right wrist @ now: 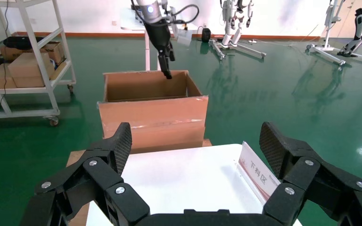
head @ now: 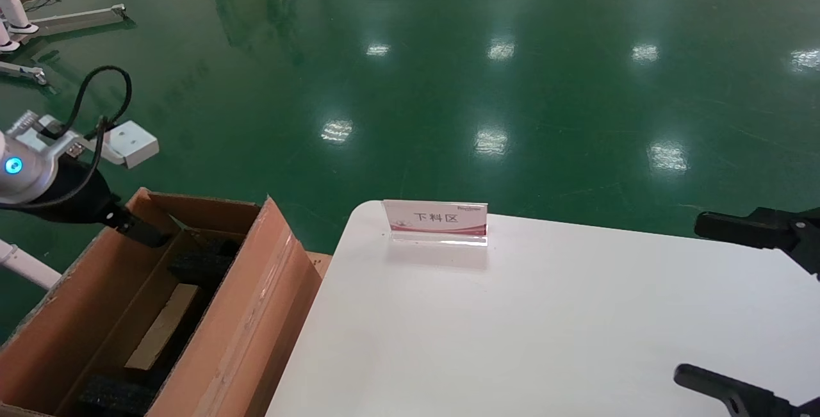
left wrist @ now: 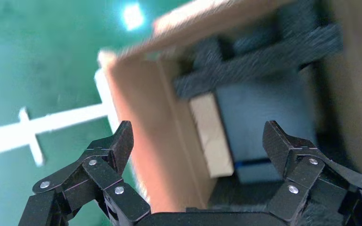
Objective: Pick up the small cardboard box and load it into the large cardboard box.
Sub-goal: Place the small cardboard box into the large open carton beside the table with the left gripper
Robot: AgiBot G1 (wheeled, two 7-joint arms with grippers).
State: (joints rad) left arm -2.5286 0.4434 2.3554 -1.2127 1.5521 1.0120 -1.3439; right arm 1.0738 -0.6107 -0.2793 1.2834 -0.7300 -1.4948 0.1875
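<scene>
1. My left pincer hangs over the far end of the large cardboard box, its tip at about the level of the carton's upper flaps.
2. The left wrist view shows that pincer spread wide and holding nothing, one finger over the green floor outside the carton and the other over its inside.
3. The large cardboard box stands on another cardboard box just beside the left edge of the white bench, its tall flaps up and a clear tape strip running along the near flap.
4. Inside it lie black foam blocks, one near the far end and another at the near end.
5. Between those blocks rests the small cardboard box; I see mainly its pale tan face, lying low against the carton's left wall.
6. My right pincer hovers over the right side of the bench, fingers wide apart and empty.
7. A small sign stand sits at the bench's far edge.
</scene>
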